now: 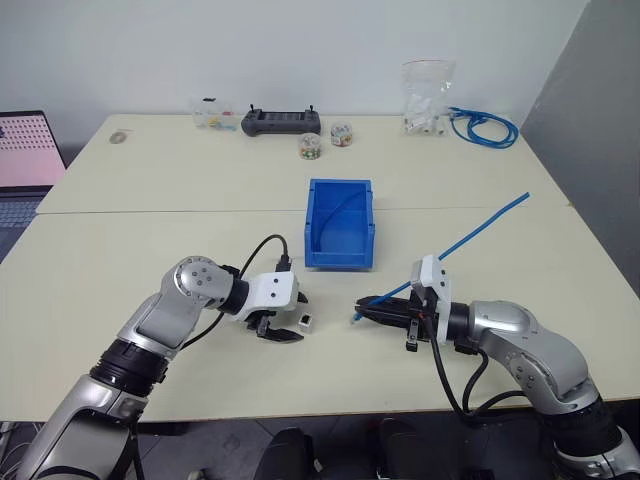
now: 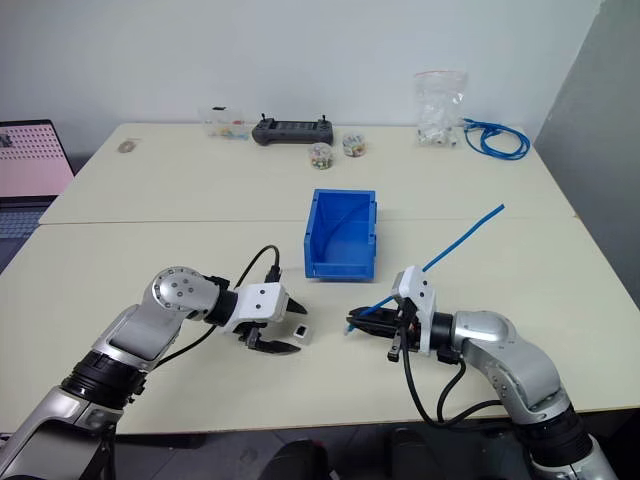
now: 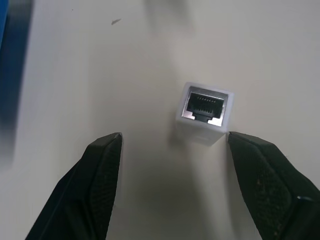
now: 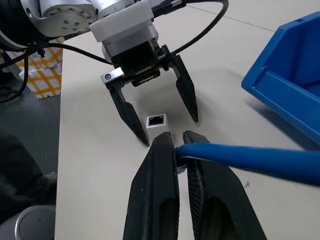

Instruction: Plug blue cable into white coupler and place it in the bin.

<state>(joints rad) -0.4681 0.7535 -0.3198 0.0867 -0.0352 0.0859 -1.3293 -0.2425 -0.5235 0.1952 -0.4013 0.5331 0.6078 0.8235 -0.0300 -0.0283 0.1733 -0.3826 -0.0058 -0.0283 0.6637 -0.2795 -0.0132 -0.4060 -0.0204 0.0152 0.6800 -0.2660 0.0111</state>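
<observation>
Your right pincer (image 4: pixel 179 142) is clenched on the blue cable (image 1: pixel 478 229) just behind its clear plug, and that is the right place to hold it: the cable is thin, light and springy, so a grip further back would likely let the tip wander. Its free length rises away over the table (image 1: pixel 150 230) behind the wrist. Your left pincer (image 3: pixel 172 145) stands released, its textured black fingers (image 3: pixel 102 165) either side of the white coupler (image 3: pixel 204 111) without touching it. That coupler is a tiny, smooth, hard plastic block resting on the table, socket and metal contacts facing up toward the wrist camera. It looks light enough to skid, so take it across its flat sides. The bin (image 1: pixel 340 222), rigid glossy plastic, sits just beyond both pincers.
</observation>
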